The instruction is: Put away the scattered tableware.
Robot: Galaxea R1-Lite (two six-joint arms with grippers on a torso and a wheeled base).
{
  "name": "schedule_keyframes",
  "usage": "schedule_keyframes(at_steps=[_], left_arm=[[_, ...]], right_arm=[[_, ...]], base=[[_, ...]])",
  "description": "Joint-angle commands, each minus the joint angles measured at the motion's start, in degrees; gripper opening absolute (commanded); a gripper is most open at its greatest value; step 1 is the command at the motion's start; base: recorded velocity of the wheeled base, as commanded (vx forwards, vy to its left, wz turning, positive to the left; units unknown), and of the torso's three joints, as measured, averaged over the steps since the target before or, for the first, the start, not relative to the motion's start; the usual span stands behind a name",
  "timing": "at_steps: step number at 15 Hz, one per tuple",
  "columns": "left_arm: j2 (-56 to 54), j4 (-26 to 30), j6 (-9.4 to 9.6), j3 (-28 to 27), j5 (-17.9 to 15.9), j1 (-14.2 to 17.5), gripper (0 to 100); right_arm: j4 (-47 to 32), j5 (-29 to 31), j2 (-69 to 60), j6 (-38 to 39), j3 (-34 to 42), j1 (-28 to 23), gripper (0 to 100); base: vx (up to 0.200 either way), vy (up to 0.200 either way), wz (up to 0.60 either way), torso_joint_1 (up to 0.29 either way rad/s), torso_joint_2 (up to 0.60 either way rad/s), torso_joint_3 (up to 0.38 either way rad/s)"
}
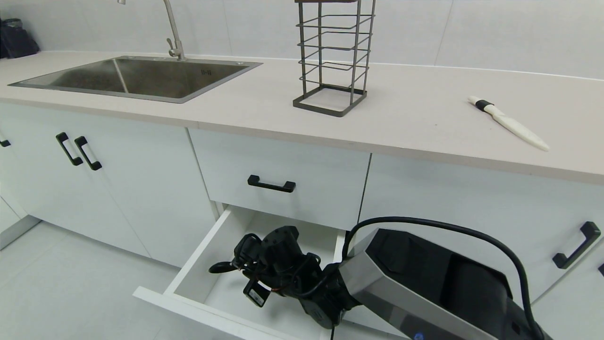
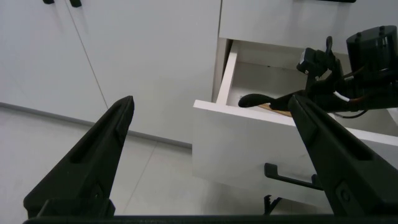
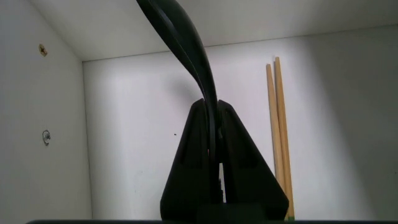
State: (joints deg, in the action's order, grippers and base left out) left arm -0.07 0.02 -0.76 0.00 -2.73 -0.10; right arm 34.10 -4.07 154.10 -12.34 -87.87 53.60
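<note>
Countertop bears a knife near its edge; over the open drawer (chopsticks inside) the right gripper clamps a black spoon; left gripper gapes wide.

Right arm: a silver-grey angular shell is bearing a glossy black panel; a thick black cable is looping above it. Left gripper is showing black wedge-shaped fingers.

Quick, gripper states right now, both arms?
Left gripper: open, empty.
Right gripper: closed on a black spoon over the drawer.
</note>
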Motion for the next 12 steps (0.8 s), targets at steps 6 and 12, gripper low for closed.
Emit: schedule_keyframes(at_steps=[6, 12], left_arm=[[0.07, -0.02, -0.04, 0.0, 0.01, 0.01, 100], [0.07, -0.02, -0.04, 0.0, 0.01, 0.01, 100]], right_arm=[[0.36, -0.06, 0.15, 0.03, -0.11, 0.01, 100], [-0.08, 0.12, -0.47, -0.58, 0.07, 0.1, 100]], base=[[0.0, 0.0, 0.0, 0.0, 0.0, 0.0], [0.0, 0.0, 0.0, 0.0, 0.0, 0.0]])
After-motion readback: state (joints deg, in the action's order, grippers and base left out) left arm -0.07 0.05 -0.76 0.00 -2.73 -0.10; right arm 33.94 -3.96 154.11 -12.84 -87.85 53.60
